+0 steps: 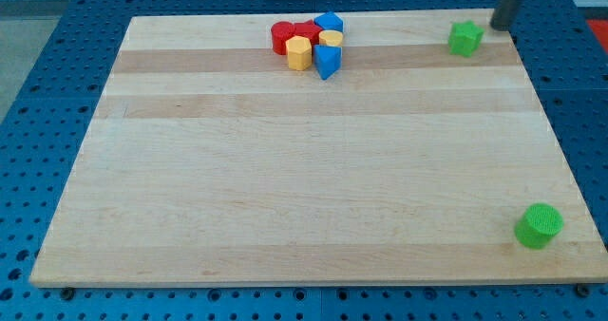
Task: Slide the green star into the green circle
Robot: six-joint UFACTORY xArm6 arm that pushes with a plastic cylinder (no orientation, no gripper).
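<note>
Green star upright, my tip just right.

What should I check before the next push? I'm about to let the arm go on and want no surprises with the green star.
1. My tip in view: ok, at the view's top right.
2. Tip beside the green star: ok, just to its upper right; contact cannot tell.
3. Tip on the side away from the green circle: ok.
4. Path down the wooden board free of blocks: ok.
5. Red, yellow and blue cluster out of the way: ok, well to the view's left.
</note>
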